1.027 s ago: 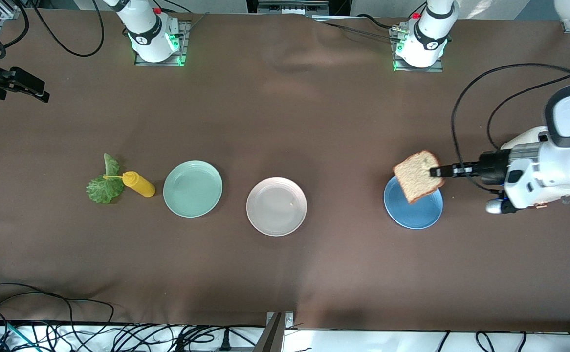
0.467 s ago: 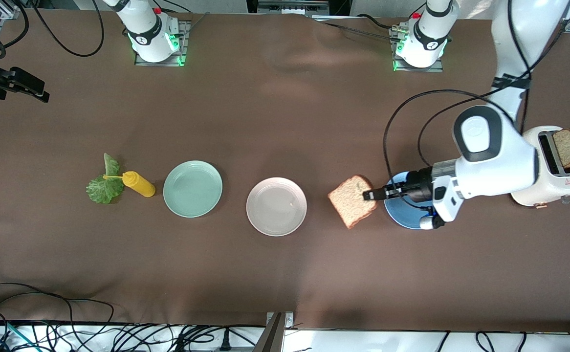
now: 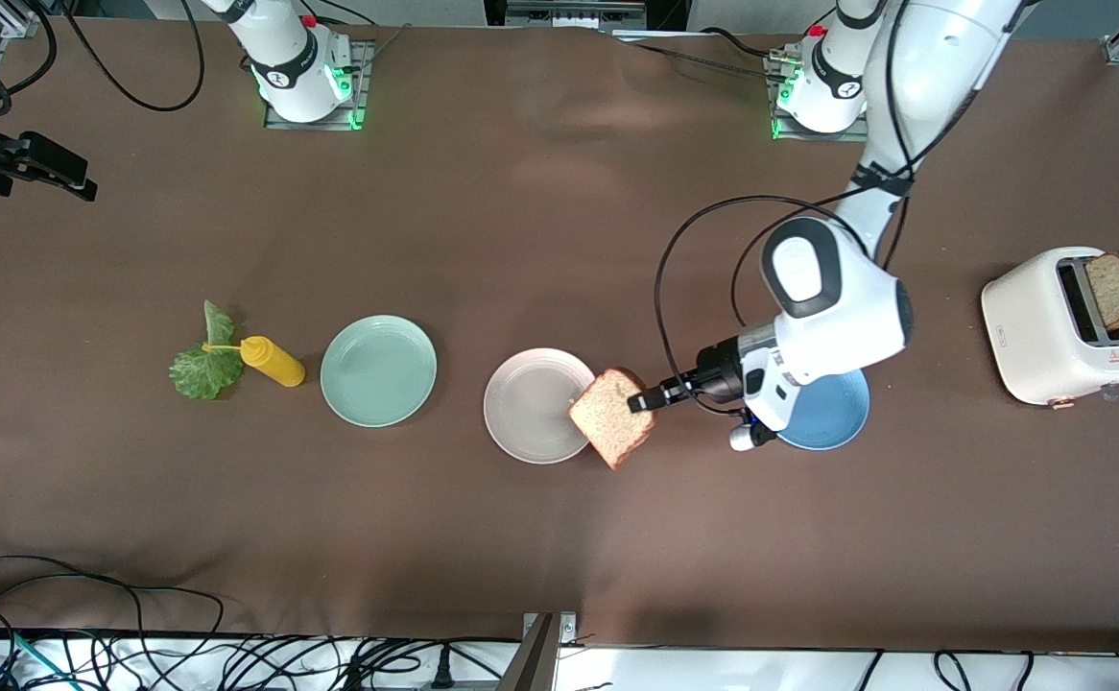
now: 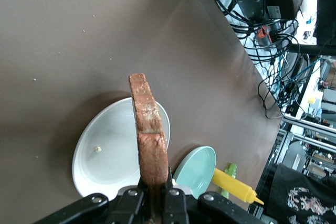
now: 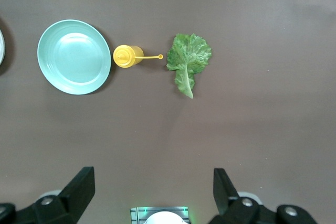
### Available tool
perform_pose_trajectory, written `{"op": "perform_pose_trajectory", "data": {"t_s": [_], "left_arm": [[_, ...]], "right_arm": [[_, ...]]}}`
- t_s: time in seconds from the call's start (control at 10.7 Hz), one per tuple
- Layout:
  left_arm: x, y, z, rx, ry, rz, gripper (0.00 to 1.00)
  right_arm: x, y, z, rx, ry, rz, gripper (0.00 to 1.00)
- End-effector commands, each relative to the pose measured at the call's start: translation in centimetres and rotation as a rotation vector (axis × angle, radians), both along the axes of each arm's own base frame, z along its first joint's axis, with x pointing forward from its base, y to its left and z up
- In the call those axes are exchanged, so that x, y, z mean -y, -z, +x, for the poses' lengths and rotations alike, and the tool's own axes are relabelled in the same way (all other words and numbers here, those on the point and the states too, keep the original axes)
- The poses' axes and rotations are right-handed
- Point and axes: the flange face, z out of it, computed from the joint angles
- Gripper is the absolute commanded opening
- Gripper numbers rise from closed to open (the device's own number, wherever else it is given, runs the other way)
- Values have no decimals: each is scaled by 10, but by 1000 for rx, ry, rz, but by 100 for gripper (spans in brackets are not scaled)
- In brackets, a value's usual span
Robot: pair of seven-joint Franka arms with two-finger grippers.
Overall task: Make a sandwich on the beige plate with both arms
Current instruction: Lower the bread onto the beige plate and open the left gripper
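Now left pincer (image 3: 644, 399) (clamped) holds bread slice (image 3: 611, 417).

We see a wide table under a dark brown cloth (image 3: 521, 240) with soft creases, even daylight on it, tangled black cables (image 3: 89, 614) along a white ledge at its near edge, a metal frame post (image 3: 540, 653) there, cluttered equipment in the margins.
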Motion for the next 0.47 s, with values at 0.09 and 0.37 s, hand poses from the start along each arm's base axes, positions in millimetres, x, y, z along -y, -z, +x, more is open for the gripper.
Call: {"op": "perform_pose_trajectory", "data": {"t_s": [0.09, 0.37], "left_arm": [[42, 25, -13, 5, -133, -36, 0], [77, 29, -31, -18, -170, -78, 0]], "right_arm": [[0, -5, 2, -3, 11, -8, 100], [0, -5, 2, -3, 11, -10, 100]]}}
